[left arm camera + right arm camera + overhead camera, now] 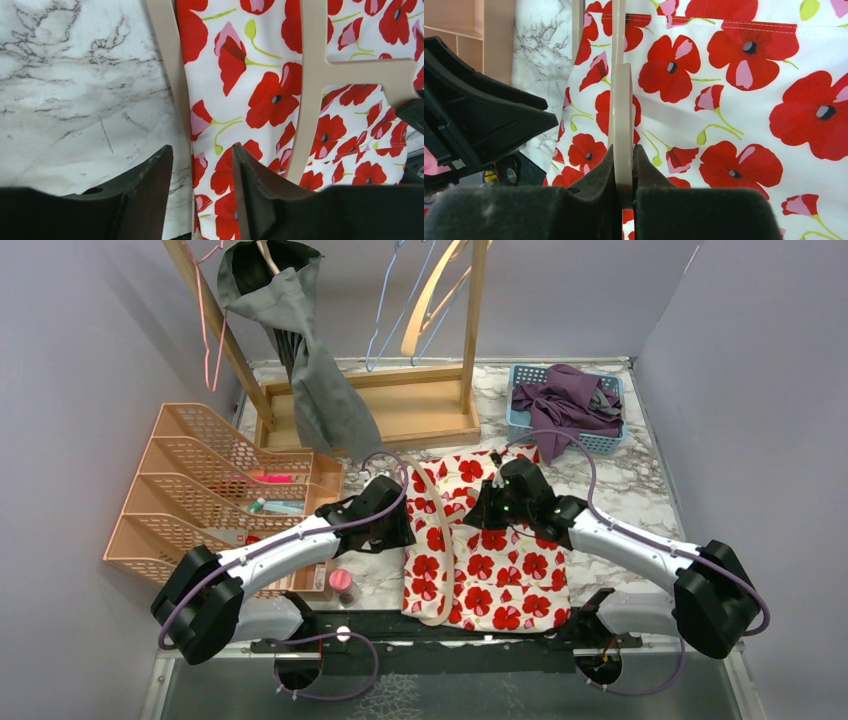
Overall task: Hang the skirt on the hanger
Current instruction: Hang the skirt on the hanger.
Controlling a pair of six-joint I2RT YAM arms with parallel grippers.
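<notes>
- Skirt [505, 575] lies flat on my desk [640, 485], with the beige hanger [446, 550] resting on it.
- My right hand [624, 157] is clamped on the hanger.
- My left hand [200, 200] hovers, jaws apart, over the skirt's left edge.

Two robot arms: one left arm [270, 555], one right arm [630, 540]. Two pincers, one per arm: left pincer [200, 185], right pincer [624, 170]. One marble desk [640, 480]. One white skirt [500, 570] printed with many red poppies. One beige hanger [311, 75] held at a tilt. One wooden rack [410, 405]. On its rail, one pink wire hanger [205, 320], one blue wire hanger [385, 310], one grey garment [320, 390], and pale wooden hangers [425, 300] too overlapped to count. One blue basket [600, 443]. One purple cloth [565, 400]. One orange file tray [200, 460] with four slanted slots. One small pink-topped jar [341, 581].
</notes>
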